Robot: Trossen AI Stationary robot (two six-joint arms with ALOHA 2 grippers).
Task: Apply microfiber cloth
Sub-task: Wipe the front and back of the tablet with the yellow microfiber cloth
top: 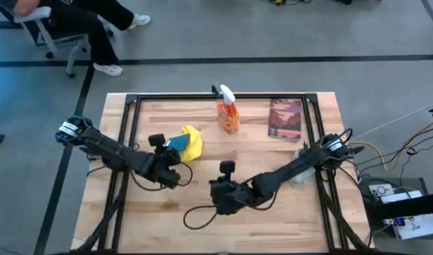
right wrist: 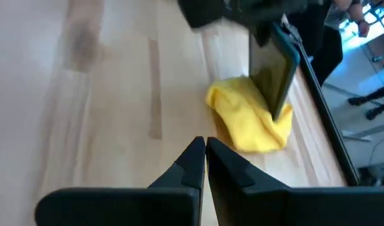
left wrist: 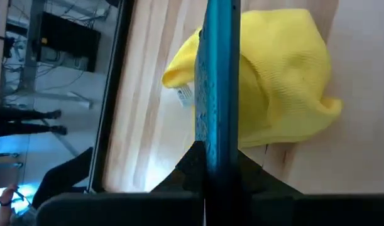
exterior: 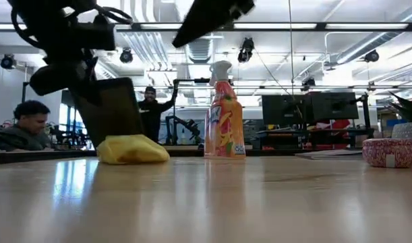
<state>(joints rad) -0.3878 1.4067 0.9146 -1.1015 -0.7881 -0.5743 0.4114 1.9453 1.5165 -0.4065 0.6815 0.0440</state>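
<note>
Beside the spray bottle (top: pixel 228 113), the left gripper (top: pixel 171 151) clamps a tablet (exterior: pixel 116 111) upright over the yellow cloth (top: pixel 192 142), probably for wiping; the right gripper (right wrist: pixel 205 155), fingers closed and empty, waits nearby.

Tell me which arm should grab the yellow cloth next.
The right, most likely. The left gripper is shut on the tablet, holding it upright over the cloth. The right gripper holds nothing, is shut, and already points at the cloth across bare table.
</note>
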